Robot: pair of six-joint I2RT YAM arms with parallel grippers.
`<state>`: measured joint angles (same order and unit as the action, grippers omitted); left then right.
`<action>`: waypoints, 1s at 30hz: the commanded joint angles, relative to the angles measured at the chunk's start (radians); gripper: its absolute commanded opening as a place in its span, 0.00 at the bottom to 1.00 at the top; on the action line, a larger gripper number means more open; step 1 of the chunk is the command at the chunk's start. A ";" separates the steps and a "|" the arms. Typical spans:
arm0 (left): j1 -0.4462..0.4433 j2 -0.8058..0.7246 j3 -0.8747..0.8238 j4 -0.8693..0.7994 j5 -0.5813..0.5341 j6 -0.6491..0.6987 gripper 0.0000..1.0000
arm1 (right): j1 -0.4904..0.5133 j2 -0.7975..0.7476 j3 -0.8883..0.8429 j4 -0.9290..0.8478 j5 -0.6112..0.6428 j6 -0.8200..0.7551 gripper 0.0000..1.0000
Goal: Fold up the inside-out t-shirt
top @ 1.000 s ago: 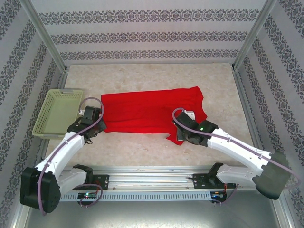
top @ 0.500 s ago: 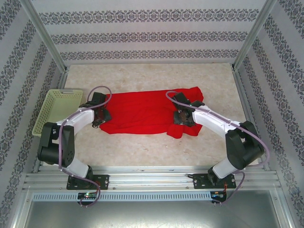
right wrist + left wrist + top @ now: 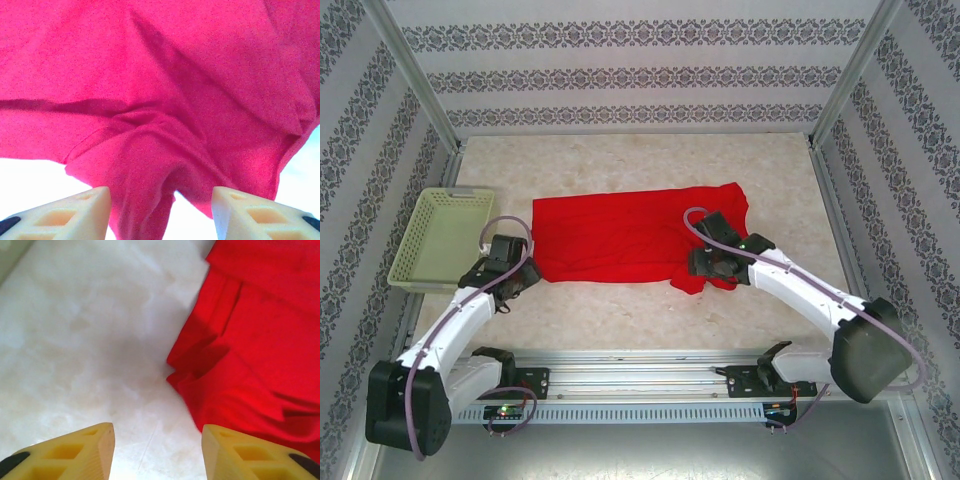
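Pale green basket (image 3: pixel 440 238) sitting left of the red t-shirt (image 3: pixel 615 235), left hand (image 3: pixel 157 452) and right hand (image 3: pixel 160 212) gaping empty, left arm hiding its near corner.

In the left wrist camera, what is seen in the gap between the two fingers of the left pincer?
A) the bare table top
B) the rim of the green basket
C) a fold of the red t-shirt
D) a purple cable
A: the left pincer stands open with the pale table showing in the gap between its fingers, while the red t-shirt lies beside it, not gripped.
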<state>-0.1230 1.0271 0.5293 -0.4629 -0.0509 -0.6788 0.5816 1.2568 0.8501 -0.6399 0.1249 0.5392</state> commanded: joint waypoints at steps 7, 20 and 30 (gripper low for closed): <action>-0.006 0.204 0.008 0.203 0.144 -0.003 0.38 | 0.075 -0.177 -0.140 0.019 -0.060 0.078 0.56; -0.006 0.354 0.126 0.267 0.131 0.014 0.32 | 0.126 -0.022 -0.221 0.160 -0.037 0.142 0.54; -0.006 0.421 0.202 0.219 0.112 0.045 0.07 | 0.126 0.149 -0.148 0.204 0.025 0.125 0.53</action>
<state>-0.1234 1.4368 0.7044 -0.2375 0.0753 -0.6567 0.6964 1.3834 0.6521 -0.4538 0.0963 0.6674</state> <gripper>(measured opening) 0.083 0.539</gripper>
